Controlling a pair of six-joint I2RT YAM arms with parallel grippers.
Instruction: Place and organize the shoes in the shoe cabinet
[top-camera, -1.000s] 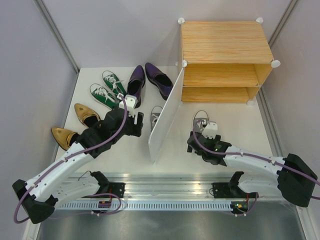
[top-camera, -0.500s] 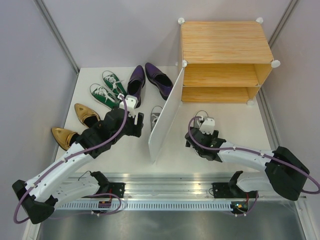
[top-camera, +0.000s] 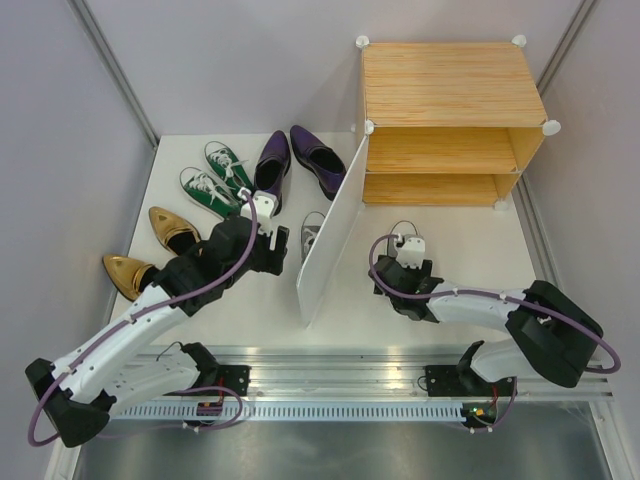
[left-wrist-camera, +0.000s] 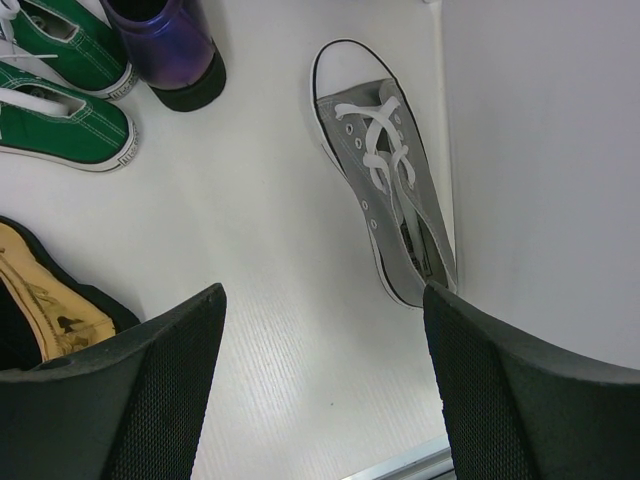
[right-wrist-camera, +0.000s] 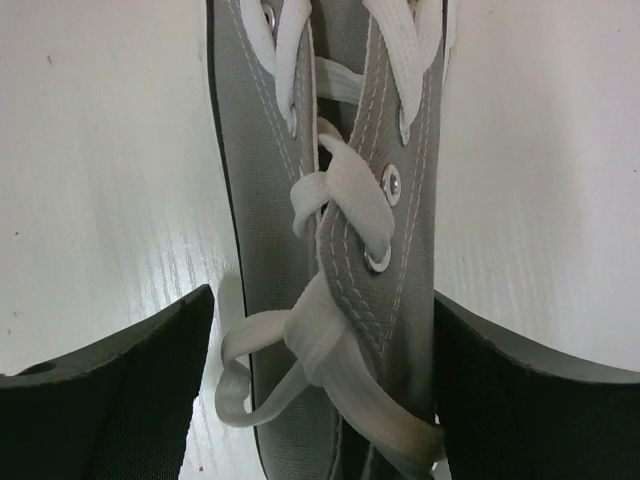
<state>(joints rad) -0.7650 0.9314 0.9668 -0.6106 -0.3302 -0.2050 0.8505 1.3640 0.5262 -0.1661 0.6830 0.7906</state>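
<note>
**Right arm.** The fingers (right-wrist-camera: 100, 400) of the right gripper (right-wrist-camera: 322, 330) stand wide apart, one on each side of the first grey sneaker (right-wrist-camera: 245, 170). The shoe fills nearly the whole gap between them. Its sides lie at the inner edges of both fingers, and it cannot be told whether they press on it. The white bow of the laces sits between the fingers, and the eyelet rows run away from them and out of the wrist view. Seen from above, this sneaker lies on the white table (top-camera: 260, 310), right of the white door panel (top-camera: 330, 235) and in front of the open shoe cabinet (top-camera: 450, 85). It is mostly covered by the gripper.

**Left arm.** The fingers (left-wrist-camera: 110, 400) of the left gripper (left-wrist-camera: 322, 330) are spread, and only bare table lies between them. The second grey sneaker (left-wrist-camera: 385, 215) lies ahead of them, nearer the right-hand finger. Its heel end is nearest that fingertip, its white toe cap points away, and its far side runs along the door panel. Further out to the left lie the green sneakers (left-wrist-camera: 60, 110), a purple dress shoe (left-wrist-camera: 170, 50) and a gold pointed shoe (left-wrist-camera: 40, 300). All of them are on the table, left of the door.
</note>
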